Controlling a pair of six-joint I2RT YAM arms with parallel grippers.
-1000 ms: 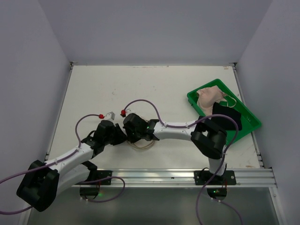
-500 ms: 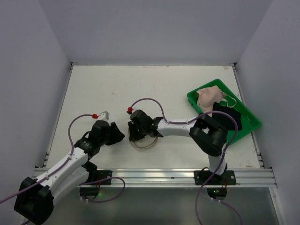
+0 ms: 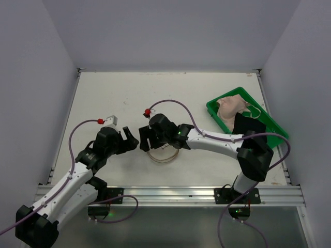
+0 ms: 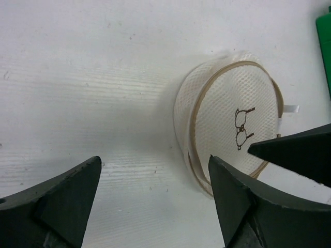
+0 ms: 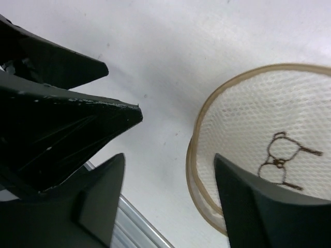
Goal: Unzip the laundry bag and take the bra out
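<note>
Laundry bag (image 4: 232,119) lies flat on the table (image 3: 114,98), front-centre, printed face up, looks zipped. Right gripper (image 5: 169,156) is at its left edge, fingers spread, gripping nothing. Left gripper (image 4: 155,158) is just beside it, also spread and empty. Bra (image 3: 231,106) sits in the green tray (image 3: 213,111), well apart on the right.

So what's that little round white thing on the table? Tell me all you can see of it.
That is the laundry bag: a small, round, flat case of cream-white mesh with a tan rim and a tiny dark bra outline on its face. It lies face up on the white table, a small white tab sticking out at one edge. The left hand and right hand are open close by, neither gripping it.
</note>
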